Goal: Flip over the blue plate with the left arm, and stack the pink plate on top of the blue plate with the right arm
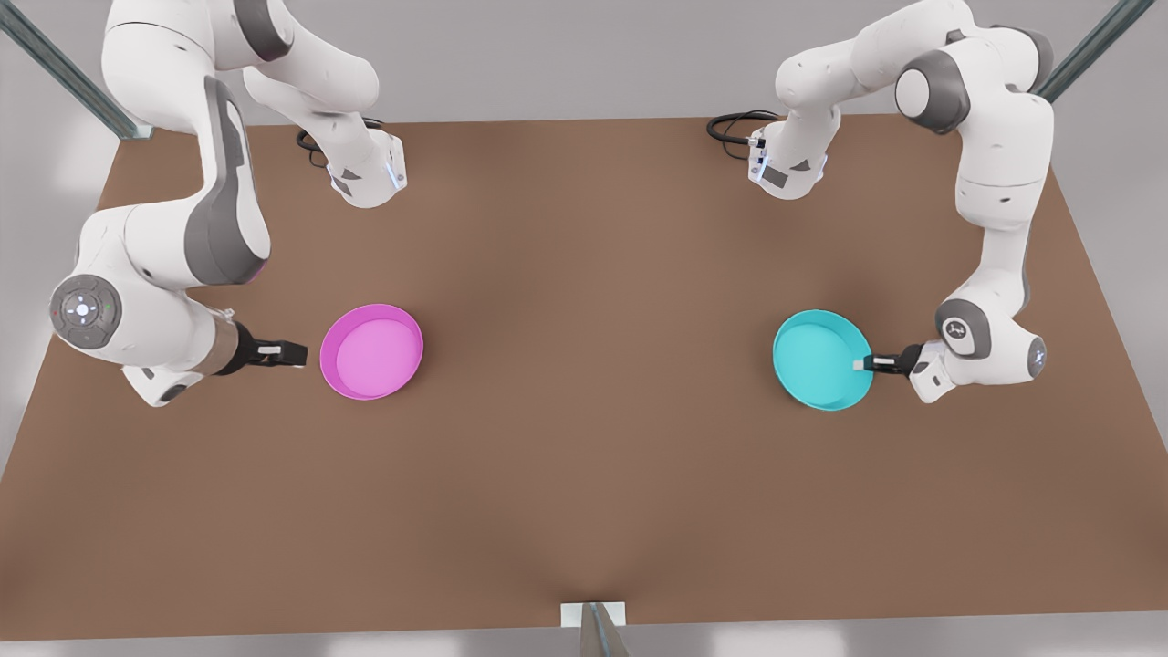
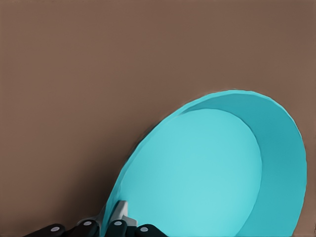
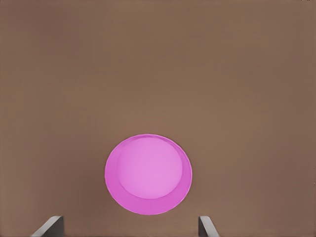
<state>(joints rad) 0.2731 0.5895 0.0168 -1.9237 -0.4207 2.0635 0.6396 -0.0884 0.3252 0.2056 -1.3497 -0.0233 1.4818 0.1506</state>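
Observation:
The blue plate point(image 1: 818, 358) lies toward the front view's right, its hollow side up, and looks tilted in the left wrist view point(image 2: 207, 173). My left gripper point(image 1: 865, 363) point(image 2: 116, 221) is shut on its rim from the side nearest the table's right edge. The pink plate point(image 1: 371, 351) point(image 3: 148, 174) rests flat and hollow side up toward the front view's left. My right gripper point(image 1: 301, 352) point(image 3: 129, 220) is raised well above the table to its left, open, with its fingers point(image 3: 49, 227) spread wide.
The brown table point(image 1: 584, 474) carries the two plates well apart. Both arm bases and black cables point(image 1: 730, 128) stand along the back edge. Metal frame posts point(image 1: 64, 73) rise at the back corners, and a small bracket point(image 1: 593, 616) sits on the front edge.

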